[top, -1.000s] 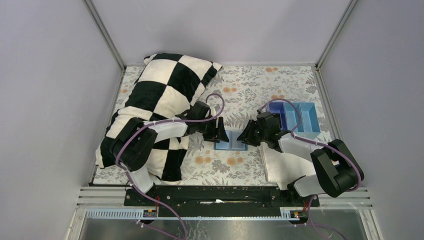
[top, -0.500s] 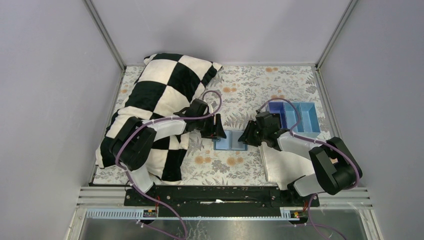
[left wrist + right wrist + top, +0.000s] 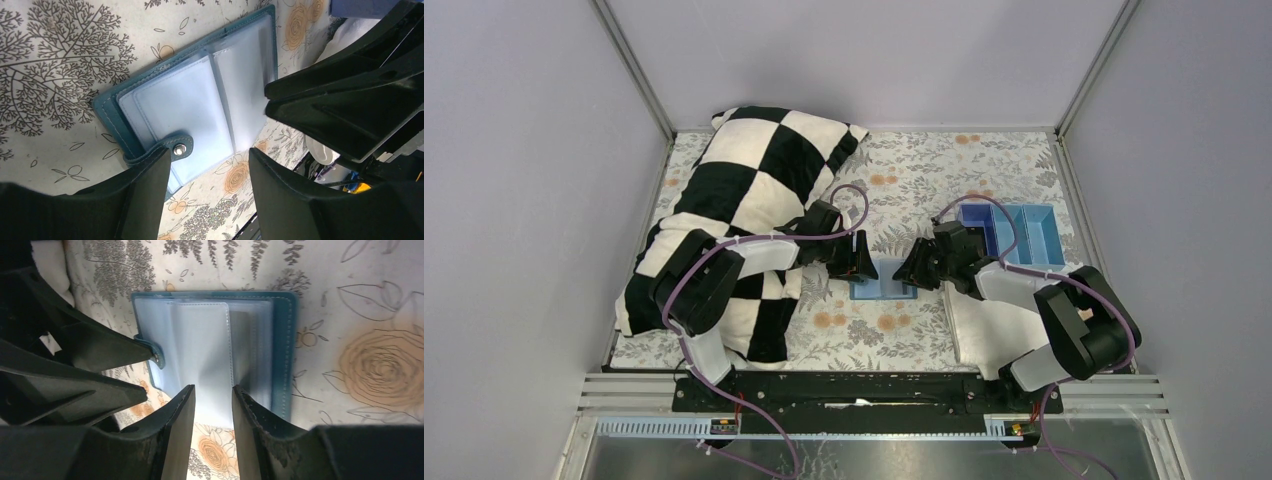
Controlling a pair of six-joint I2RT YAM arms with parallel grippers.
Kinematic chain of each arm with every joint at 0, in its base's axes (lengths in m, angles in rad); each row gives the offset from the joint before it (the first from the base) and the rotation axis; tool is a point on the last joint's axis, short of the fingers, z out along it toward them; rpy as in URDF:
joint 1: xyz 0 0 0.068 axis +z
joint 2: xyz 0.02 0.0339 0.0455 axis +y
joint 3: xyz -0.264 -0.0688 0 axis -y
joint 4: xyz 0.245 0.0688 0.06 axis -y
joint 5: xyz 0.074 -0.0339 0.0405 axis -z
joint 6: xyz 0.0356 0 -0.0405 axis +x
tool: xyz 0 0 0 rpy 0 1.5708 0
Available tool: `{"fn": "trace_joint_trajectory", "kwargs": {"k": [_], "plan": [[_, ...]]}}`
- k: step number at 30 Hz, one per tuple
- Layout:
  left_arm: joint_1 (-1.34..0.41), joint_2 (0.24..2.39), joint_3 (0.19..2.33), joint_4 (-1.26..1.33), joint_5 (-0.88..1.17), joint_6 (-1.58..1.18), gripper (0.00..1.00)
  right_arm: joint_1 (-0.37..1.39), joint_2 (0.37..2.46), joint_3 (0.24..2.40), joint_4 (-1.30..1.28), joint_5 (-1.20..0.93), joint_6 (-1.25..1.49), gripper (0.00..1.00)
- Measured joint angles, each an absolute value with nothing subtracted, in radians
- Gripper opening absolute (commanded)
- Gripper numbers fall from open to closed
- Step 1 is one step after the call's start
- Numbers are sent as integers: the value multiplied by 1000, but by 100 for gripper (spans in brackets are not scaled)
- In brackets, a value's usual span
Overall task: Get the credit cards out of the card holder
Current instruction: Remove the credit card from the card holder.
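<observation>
The teal card holder [image 3: 884, 281] lies open on the floral cloth, its clear plastic sleeves facing up. It shows in the left wrist view [image 3: 200, 100] and the right wrist view [image 3: 225, 345]. I cannot make out separate cards in the pale sleeves. My left gripper [image 3: 861, 266] is open at the holder's left edge [image 3: 209, 165], one finger [image 3: 145, 190] touching the snap strap [image 3: 175, 148]. My right gripper [image 3: 911, 272] is open with a narrow gap [image 3: 212, 392], low over the right sleeves, and holds nothing.
A black-and-white checkered pillow [image 3: 754, 190] lies at the left, under the left arm. A blue three-part bin [image 3: 1024, 235] stands at the right. A white cloth [image 3: 984, 330] lies under the right arm. Grey walls close in the table.
My right gripper has moved a little left, further over the holder. My left gripper has shifted slightly at the holder's left edge. The holder has stayed in place.
</observation>
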State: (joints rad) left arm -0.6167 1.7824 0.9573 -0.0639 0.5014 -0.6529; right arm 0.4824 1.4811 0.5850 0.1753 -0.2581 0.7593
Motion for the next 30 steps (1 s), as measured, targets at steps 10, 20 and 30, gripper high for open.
{"fn": "trace_joint_trajectory", "kwargs": {"k": [10, 20, 30], "plan": [[-615, 1788, 957, -51, 517, -654, 63, 485, 1516, 583, 308, -392, 829, 40], [-609, 1723, 965, -159, 506, -624, 66, 490, 1565, 662, 300, -486, 771, 41], [-499, 1431, 1013, -297, 443, -598, 66, 574, 1712, 837, 247, -526, 704, 43]]}}
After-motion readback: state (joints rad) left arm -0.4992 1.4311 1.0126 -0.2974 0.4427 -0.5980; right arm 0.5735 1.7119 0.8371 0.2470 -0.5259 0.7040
